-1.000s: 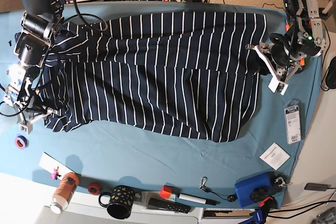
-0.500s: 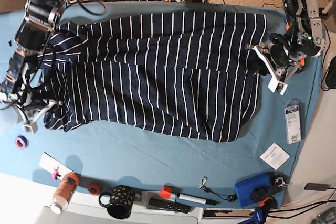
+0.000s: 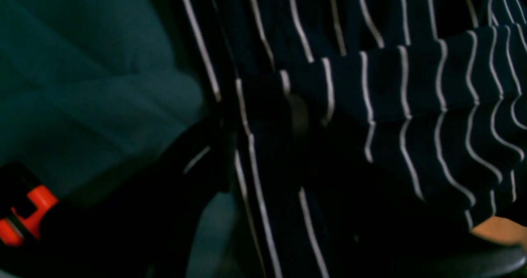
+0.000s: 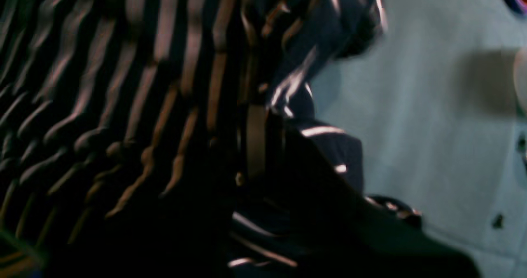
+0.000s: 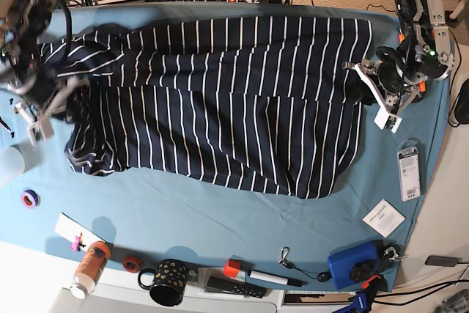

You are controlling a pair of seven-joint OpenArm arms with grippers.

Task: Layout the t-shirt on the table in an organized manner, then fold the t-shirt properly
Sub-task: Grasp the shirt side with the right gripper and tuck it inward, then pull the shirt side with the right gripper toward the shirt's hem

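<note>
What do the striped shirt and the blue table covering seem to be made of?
The t-shirt looks like soft matte knit cloth, perhaps cotton jersey: it drapes, bunches and ripples its white stripes. The table is covered in teal woven-looking fabric, dull and faintly creased; what lies beneath cannot be seen.

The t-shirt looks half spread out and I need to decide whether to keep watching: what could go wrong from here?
1. The t-shirt is still bunched near the right gripper; pulling further could stretch it crooked rather than flat.
2. The left gripper is not holding the opposite edge; if that cloth slips, the spread is lost.
3. The cup and tape roll sit near the right arm's sweep and might get knocked.
</note>
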